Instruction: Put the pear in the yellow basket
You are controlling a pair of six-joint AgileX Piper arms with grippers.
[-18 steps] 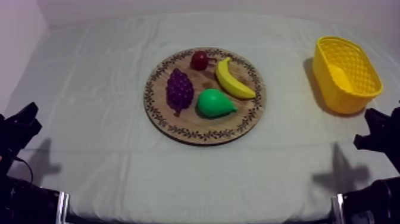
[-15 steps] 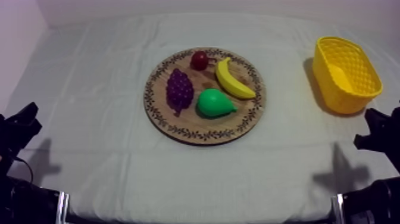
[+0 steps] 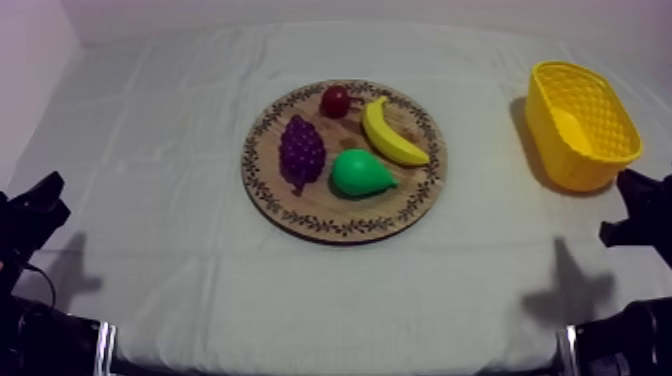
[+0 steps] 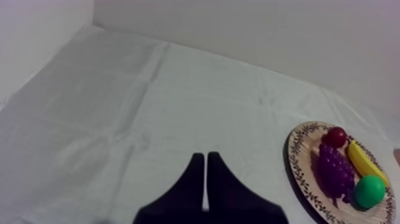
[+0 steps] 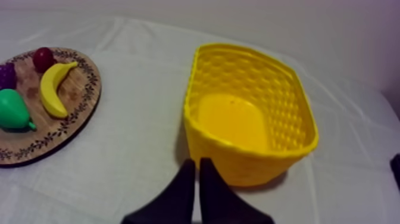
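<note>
Two pairs of fingers lay pressed together, gripping nothing: our left gripper (image 4: 205, 158) over bare tabletop (image 4: 119, 119), our right gripper (image 5: 196, 162) just before the yellow basket (image 5: 280, 101). The pear (image 3: 360, 173) (bright green) lay on the wooden board (image 3: 300, 218), beside grapes (image 3: 301, 150) and banana (image 3: 392, 135).

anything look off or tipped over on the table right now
Nothing stands out: the green pear, yellow banana, purple grapes and small red fruit lie on the round wooden board, and the yellow basket stands upright, empty.

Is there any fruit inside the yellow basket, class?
No, the yellow basket has only its bare floor inside, and the pear lies on the wooden board.
</note>
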